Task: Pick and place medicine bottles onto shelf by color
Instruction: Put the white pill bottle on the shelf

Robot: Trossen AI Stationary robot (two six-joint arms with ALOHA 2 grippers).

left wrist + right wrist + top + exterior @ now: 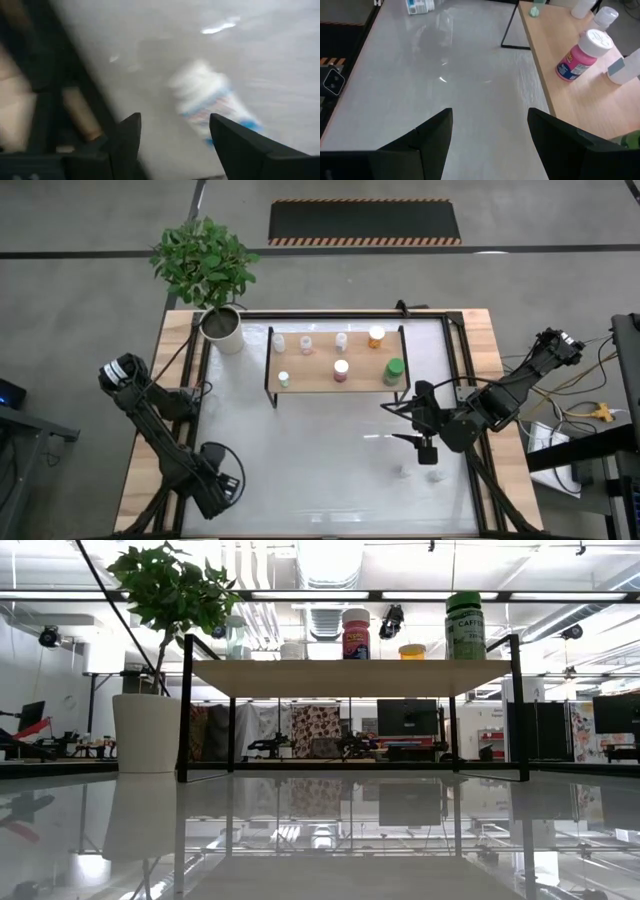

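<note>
A white medicine bottle with a blue label lies on its side on the glossy table, and it also shows far off in the right wrist view. My left gripper hangs open above it, pointing down, and touches nothing. The shelf stands at the table's far middle. Several bottles stand on it, among them an orange one, a pink one and a green one. My right gripper stands open in the air by the shelf's right end.
A potted plant stands at the table's far left, beside the shelf. Two small pale bottles sit on the table nearer than my right gripper. A black frame borders the white surface. Bare table lies between the two arms.
</note>
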